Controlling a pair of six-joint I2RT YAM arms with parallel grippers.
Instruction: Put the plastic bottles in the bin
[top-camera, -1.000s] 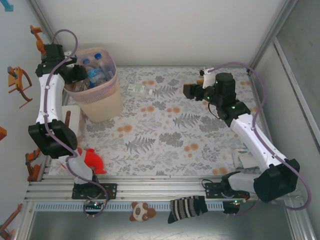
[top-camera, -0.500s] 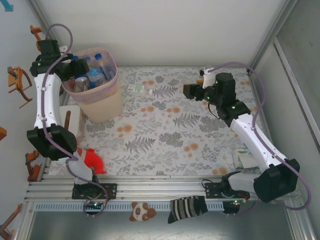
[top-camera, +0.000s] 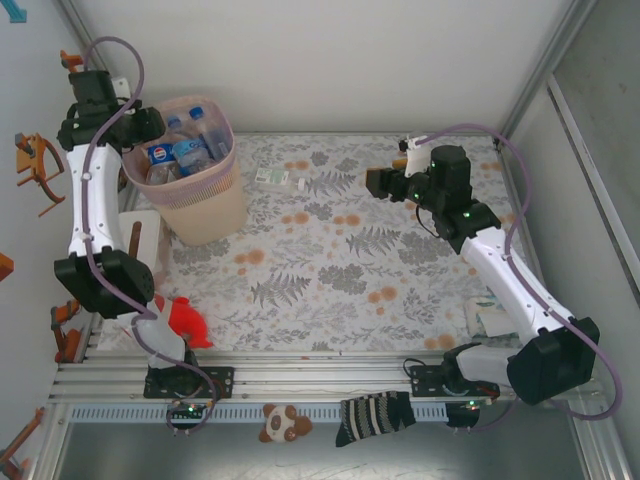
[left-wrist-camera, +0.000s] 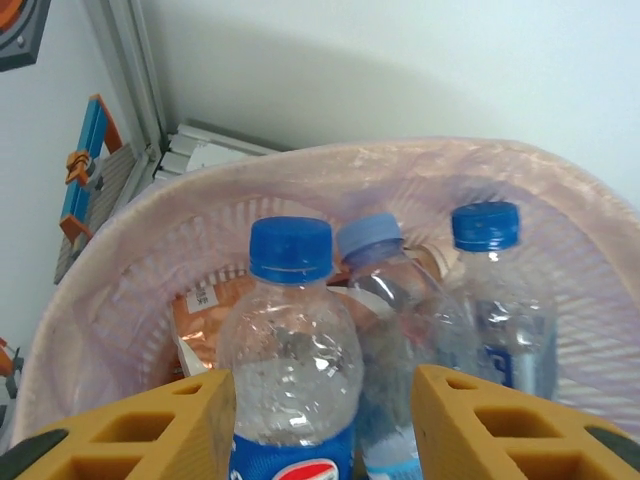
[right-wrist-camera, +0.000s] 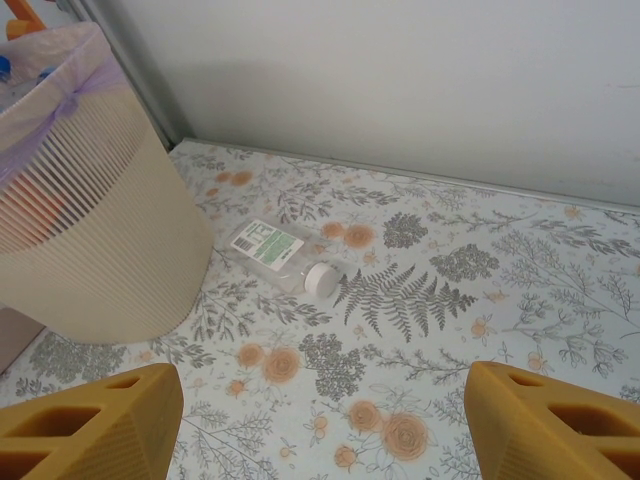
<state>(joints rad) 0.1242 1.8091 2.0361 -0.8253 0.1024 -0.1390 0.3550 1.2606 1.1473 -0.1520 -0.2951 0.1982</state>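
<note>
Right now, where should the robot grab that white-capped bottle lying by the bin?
Take the bottle by its labelled middle, from straight above, squeezing across its short width. It lies flat on its side with bare table along both long sides; the white cap end is narrower.

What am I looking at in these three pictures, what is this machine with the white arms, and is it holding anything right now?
These are two robot arms bolted to a table. One picture looks down from above; the other two come from cameras on the wrists. The left pincer hangs over a beige bin with bottles inside; its fingers stand apart, clamping nothing. The right pincer is open and empty above the flowered table, where a lone bottle lies on its side near the bin. A red toy sits by the left arm's base.
</note>
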